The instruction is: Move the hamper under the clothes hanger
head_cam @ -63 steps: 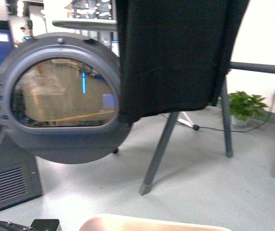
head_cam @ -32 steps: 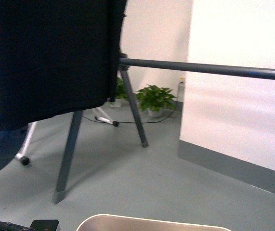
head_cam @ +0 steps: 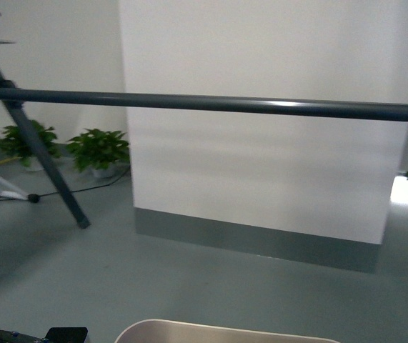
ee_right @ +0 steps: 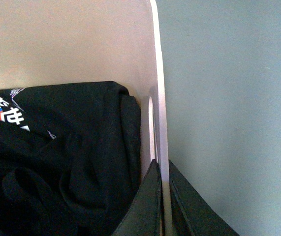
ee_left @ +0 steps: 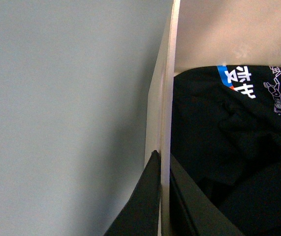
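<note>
— Where is the hamper (head_cam: pixel 221 331)?
— It is nearest. Only its rim shows at the low edge of the front view. The left gripper (ee_left: pixel 163 164) clamps one wall of it, and the right gripper (ee_right: pixel 162 169) clamps a wall too. Inside lie black clothes (ee_left: pixel 238 162).
— And the clothes hanger (head_cam: pixel 211 103)?
— It is farther. Its long bar runs across, well apart from the rim. Behind it stand a white wall (head_cam: pixel 261 171) and plants (head_cam: pixel 100 148).

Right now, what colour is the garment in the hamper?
The garment is black, with white print; left wrist view.
</note>
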Tool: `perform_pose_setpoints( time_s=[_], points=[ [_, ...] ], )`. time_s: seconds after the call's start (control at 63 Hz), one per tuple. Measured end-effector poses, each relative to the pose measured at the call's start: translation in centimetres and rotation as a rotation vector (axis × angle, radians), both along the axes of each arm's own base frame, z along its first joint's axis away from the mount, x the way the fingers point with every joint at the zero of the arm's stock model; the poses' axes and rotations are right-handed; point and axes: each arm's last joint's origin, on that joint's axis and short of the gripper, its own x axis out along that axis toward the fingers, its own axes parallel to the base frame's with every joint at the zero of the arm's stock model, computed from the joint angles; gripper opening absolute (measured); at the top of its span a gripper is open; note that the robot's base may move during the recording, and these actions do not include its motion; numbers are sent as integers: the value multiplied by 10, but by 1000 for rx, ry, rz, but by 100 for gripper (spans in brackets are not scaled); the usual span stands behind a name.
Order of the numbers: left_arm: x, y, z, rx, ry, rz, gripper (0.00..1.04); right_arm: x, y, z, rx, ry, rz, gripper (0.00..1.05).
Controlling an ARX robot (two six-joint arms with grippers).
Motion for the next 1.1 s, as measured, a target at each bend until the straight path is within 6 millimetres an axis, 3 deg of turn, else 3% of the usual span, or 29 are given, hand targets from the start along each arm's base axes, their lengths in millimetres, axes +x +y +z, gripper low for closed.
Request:
perform_pose_setpoints(
  time_s=[1.095],
  points=[
    [-1, -4, 0, -6, 1, -22, 4, -1, -3, 0, -8, 4, -20, 3]
  ],
)
